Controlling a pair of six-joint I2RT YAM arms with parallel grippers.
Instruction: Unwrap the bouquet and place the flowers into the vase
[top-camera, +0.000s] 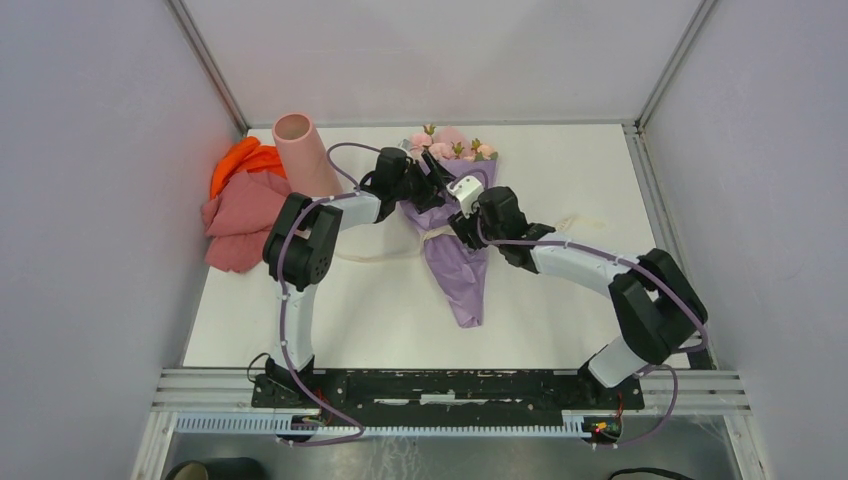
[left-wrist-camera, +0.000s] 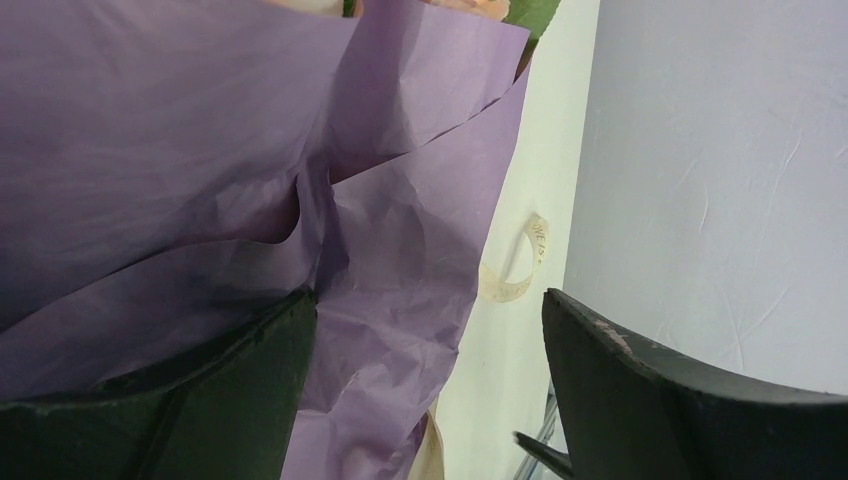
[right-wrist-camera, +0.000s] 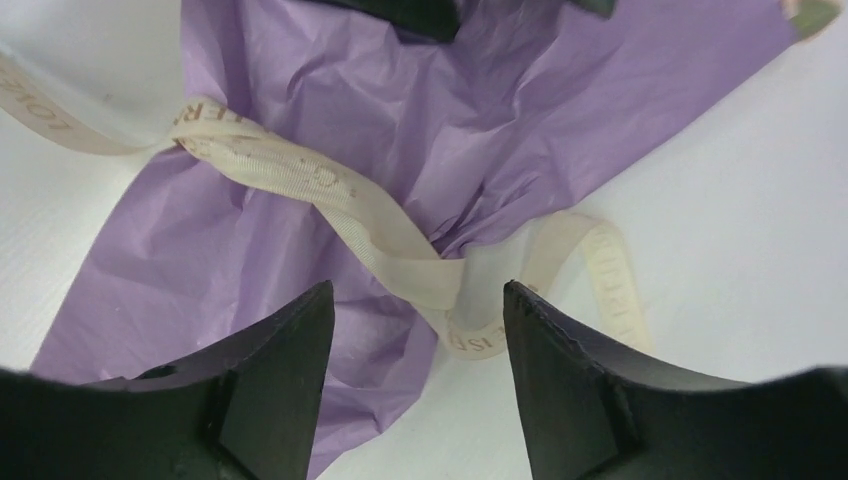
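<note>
The bouquet (top-camera: 455, 255) lies in the middle of the table in lilac-purple paper (right-wrist-camera: 300, 100), with the narrow end toward me. The pink flowers (top-camera: 450, 148) stick out at its far end. A cream ribbon (right-wrist-camera: 330, 195) still crosses its waist, and loose ends trail over the table on both sides. My right gripper (right-wrist-camera: 418, 290) hangs open just above the ribbon, with nothing between its fingers. At the bouquet's upper part my left gripper (left-wrist-camera: 430, 300) is open wide, and a paper edge (left-wrist-camera: 400, 260) lies between its jaws. The pale-pink vase (top-camera: 303, 155) stands at the back left.
An orange cloth (top-camera: 240, 160) and a salmon-pink cloth (top-camera: 240, 225) are heaped against the left wall beside the vase. A loose ribbon loop (left-wrist-camera: 515, 265) lies on the white table to the right of the bouquet. Grey walls enclose the table on three sides.
</note>
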